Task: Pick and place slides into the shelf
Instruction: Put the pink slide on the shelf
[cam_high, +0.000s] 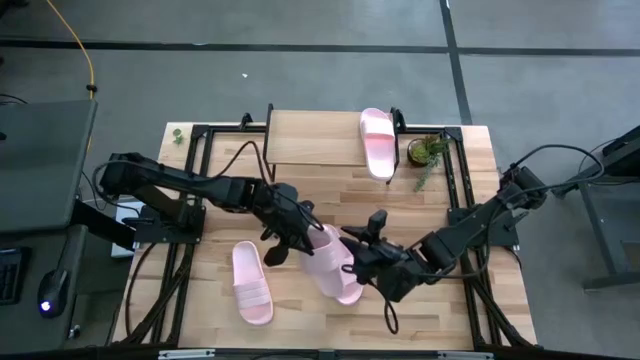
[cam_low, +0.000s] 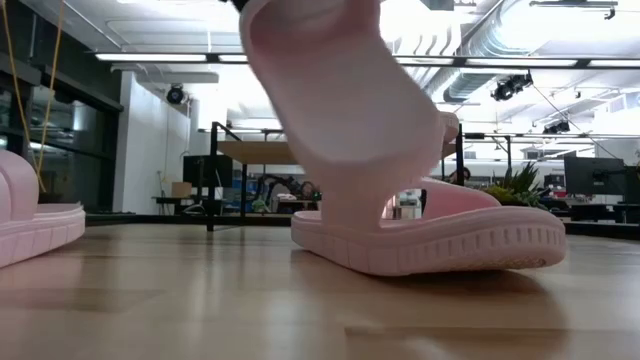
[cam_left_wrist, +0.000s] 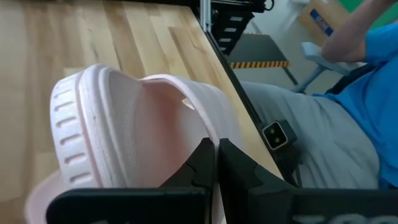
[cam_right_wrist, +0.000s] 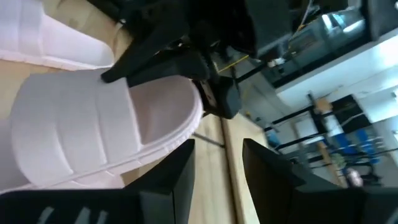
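My left fingers (cam_high: 283, 238) are pinching the edge of a pink slide (cam_high: 322, 252), lifting it off the desk (cam_high: 320, 185) near the front edge. My right fingers (cam_high: 362, 255), half spread, are hovering beside that slide, gripping nothing. Another slide (cam_high: 377, 141) is lying on the shelf (cam_high: 310, 140) by the back edge.

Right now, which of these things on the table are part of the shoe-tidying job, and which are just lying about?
Part of the job:
- slide on the shelf top
- shelf
- slide lying alone near the front
- two slides in the middle, one pinched by the left pincer
- right pincer, beside that pair

Just lying about:
- small potted plant
- green bit at the far left corner
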